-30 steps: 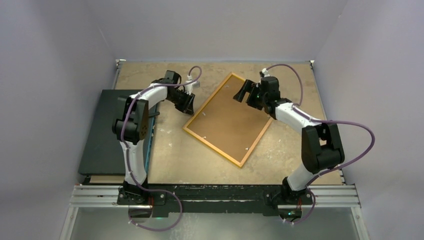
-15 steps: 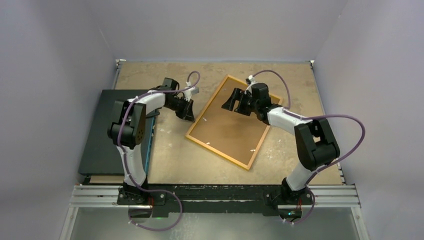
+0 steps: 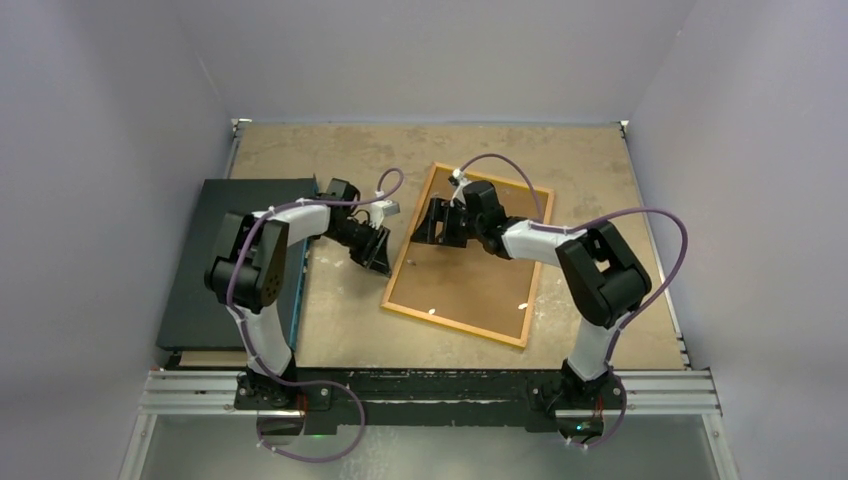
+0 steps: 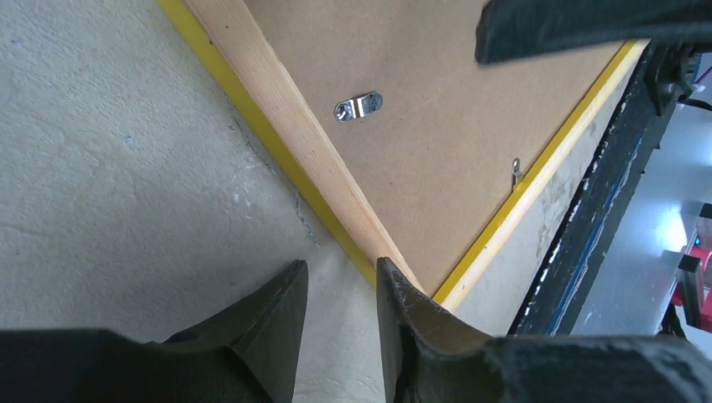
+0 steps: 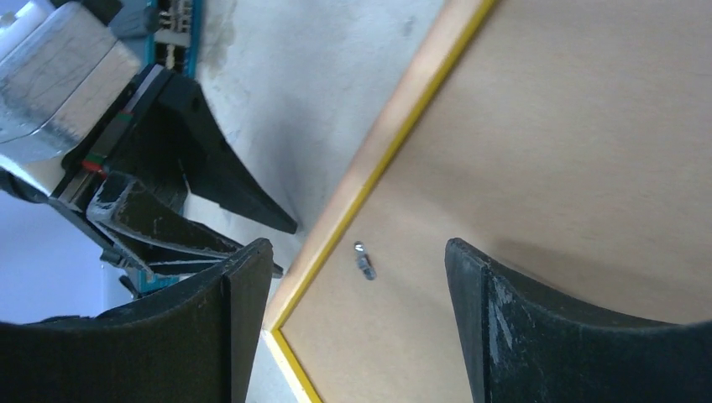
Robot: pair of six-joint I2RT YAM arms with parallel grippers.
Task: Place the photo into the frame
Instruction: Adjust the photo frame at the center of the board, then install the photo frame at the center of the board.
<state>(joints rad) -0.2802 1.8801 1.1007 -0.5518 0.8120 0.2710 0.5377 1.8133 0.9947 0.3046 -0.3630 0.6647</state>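
The yellow-orange frame [image 3: 455, 326] lies face down at mid-table, its brown backing board [image 3: 480, 280] up. The photo is out of view. My left gripper [image 3: 379, 264] sits low at the frame's near-left corner. Its jaws are slightly open over bare table, and one fingertip [image 4: 395, 281] rests against the wooden edge of the frame [image 4: 277, 126]. My right gripper [image 3: 426, 222] hovers open over the frame's left side. In the right wrist view the right gripper [image 5: 357, 245] straddles a small metal tab [image 5: 364, 262] beside the frame's rim [image 5: 395, 134], with nothing held.
A flat black panel [image 3: 215, 260] lies at the table's left side, a blue edge under it. Metal tabs [image 4: 358, 105] hold the backing board in place. The black rail [image 3: 420, 385] with both arm bases runs along the near edge. Walls close in on three sides.
The frame has turned counterclockwise and slid toward the near edge, now lying squarer to the table. My right gripper moved left over it and narrowed slightly. My left gripper moved nearer along the frame's edge.
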